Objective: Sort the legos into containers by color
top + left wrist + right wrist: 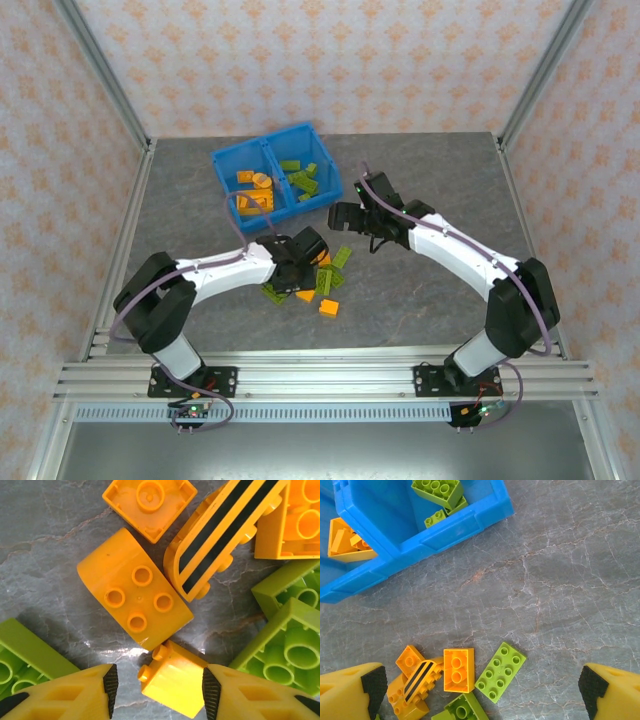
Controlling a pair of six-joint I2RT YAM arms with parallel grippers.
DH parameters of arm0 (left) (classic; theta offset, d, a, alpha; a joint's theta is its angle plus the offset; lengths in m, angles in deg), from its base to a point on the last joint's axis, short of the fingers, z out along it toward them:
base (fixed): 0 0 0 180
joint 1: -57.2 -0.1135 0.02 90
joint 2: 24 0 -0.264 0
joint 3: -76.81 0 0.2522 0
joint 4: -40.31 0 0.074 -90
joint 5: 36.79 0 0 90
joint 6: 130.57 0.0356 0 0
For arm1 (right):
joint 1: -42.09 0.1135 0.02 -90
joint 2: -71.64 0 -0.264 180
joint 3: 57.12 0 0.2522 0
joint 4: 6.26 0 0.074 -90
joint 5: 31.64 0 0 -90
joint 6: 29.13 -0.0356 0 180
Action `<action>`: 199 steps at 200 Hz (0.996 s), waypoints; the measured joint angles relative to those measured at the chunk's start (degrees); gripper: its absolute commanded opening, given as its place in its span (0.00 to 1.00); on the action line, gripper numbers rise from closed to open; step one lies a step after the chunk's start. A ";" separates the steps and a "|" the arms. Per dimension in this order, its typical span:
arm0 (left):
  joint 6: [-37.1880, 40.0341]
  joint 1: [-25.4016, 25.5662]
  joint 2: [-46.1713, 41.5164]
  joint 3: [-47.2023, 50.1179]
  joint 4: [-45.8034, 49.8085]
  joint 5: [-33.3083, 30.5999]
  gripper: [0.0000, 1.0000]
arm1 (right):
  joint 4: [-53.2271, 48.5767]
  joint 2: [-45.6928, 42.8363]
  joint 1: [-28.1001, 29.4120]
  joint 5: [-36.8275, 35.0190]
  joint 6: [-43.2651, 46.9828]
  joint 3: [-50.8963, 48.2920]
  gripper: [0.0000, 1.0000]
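**Left pincer released around one orange brick**

Your left pincer (160, 687) straddles a small orange brick (172, 680), with a gap showing at one pad. A rounded orange brick (132, 602) lies just beyond it. A black-striped orange piece (220, 535) and green bricks (285, 645) crowd one side, and another green brick lies on the other. Your right pincer (482, 686) hangs spread wide, grasping nothing. Open tabletop separates it from the blue bin (450, 525), which holds orange legos (255, 195) in its left compartment and green legos (303, 180) in its right.
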State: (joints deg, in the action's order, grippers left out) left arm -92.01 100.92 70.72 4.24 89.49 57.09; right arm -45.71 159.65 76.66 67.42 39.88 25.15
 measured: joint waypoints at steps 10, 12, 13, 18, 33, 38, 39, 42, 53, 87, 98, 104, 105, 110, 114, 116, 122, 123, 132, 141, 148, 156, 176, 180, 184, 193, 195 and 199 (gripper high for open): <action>-0.39 0.00 0.72 -0.31 -0.20 -0.46 0.58 | 0.00 -0.24 0.00 -0.15 0.00 -0.31 0.99; -0.42 -0.04 0.94 -0.39 -0.24 -0.59 0.59 | 0.00 -0.31 0.00 -0.17 0.00 -0.35 0.99; -0.57 -0.11 1.03 -0.42 -0.28 -0.72 0.60 | 0.00 -0.35 0.00 -0.20 -0.02 -0.39 0.99; -0.72 -0.22 1.44 -0.52 -0.50 -0.94 0.61 | -0.02 -0.48 0.00 -0.28 0.00 -0.50 0.99; -1.51 -0.76 2.73 -0.61 -1.22 -1.55 0.64 | -0.04 -0.98 0.00 -0.39 0.00 -0.61 0.99; -1.70 -1.05 3.17 -0.63 -1.46 -1.64 0.64 | -0.02 -1.16 0.00 -0.44 0.00 -0.61 0.99; -1.75 -1.09 3.30 -0.63 -1.53 -1.70 0.64 | -0.02 -1.18 0.00 -0.46 0.00 -0.61 0.99; -1.97 -1.18 3.54 -0.63 -1.66 -1.77 0.64 | -0.04 -1.29 0.00 -0.55 0.02 -0.61 0.99; -2.49 -1.57 4.31 -0.63 -2.19 -2.34 0.65 | -0.07 -1.66 0.00 -0.81 0.02 -0.61 0.99; -3.08 -2.43 5.33 -0.15 -3.56 -3.32 0.63 | -0.35 -2.71 0.00 -1.68 0.02 -0.96 0.99; -3.19 -2.73 5.33 0.20 -3.85 -3.34 0.59 | -0.42 -2.82 0.00 -1.79 0.00 -1.07 0.99; -3.19 -2.91 5.35 0.35 -3.85 -3.34 0.57 | -0.42 -2.82 0.00 -1.79 0.00 -1.11 0.99; -3.21 -2.91 5.35 0.37 -3.85 -3.34 0.56 | -0.42 -2.82 0.00 -1.79 0.00 -1.14 0.99; -3.17 -3.02 5.35 0.42 -3.80 -3.37 0.53 | -0.42 -2.82 0.00 -1.79 0.00 -1.18 0.99; -3.13 -3.04 5.35 0.48 -3.80 -3.41 0.50 | -0.44 -2.82 0.00 -1.79 0.00 -1.25 0.99; -3.13 -3.08 5.35 0.48 -3.78 -3.43 0.49 | -0.44 -2.82 0.00 -1.79 0.00 -1.27 0.99; -3.06 -3.28 5.35 0.59 -3.65 -3.69 0.45 | -0.44 -2.82 0.00 -1.79 0.00 -1.33 0.99; -3.21 -3.26 5.33 0.61 -3.58 -3.74 0.45 | -0.42 -2.82 0.00 -1.79 0.00 -1.33 0.99; -3.39 -3.28 5.16 0.98 -3.41 -4.20 0.40 | -0.42 -2.82 0.00 -1.79 0.00 -1.40 0.99; -3.08 -3.30 4.94 1.25 -3.34 -4.46 0.36 | -0.44 -2.82 0.00 -1.79 0.00 -1.44 0.99; -3.04 -3.28 4.61 1.33 -3.34 -4.44 0.33 | -0.44 -2.82 0.00 -1.79 0.00 -1.44 0.99; -2.97 -3.30 4.22 1.60 -3.41 -4.52 0.29 | -0.44 -2.82 0.00 -1.79 0.00 -1.44 0.99; -2.34 -3.61 3.30 1.88 -2.91 -5.55 0.23 | -0.44 -2.82 0.00 -1.77 -0.02 -1.44 0.99; -2.08 -3.67 2.95 1.88 -2.60 -5.95 0.22 | -0.44 -2.82 0.00 -1.77 0.00 -1.44 0.99; -2.01 -3.78 2.58 1.88 -2.27 -6.32 0.22 | -0.44 -2.82 0.00 -1.77 -0.02 -1.44 0.99; -1.16 -3.89 1.11 1.79 -1.14 -7.61 0.22 | -0.44 -2.82 0.00 -1.77 -0.02 -1.44 0.99; -0.98 -3.91 0.90 1.79 -0.87 -7.78 0.22 | -0.44 -2.82 0.00 -1.77 -0.02 -1.44 0.99; -0.72 -4.04 -0.13 1.60 -0.15 -8.37 0.22 | -0.44 -2.82 0.00 -1.77 0.00 -1.44 0.99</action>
State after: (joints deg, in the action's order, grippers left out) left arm -92.73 96.88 70.58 5.83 89.34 48.71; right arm -46.15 156.83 76.66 65.65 39.88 23.71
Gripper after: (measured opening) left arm 0.318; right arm 0.994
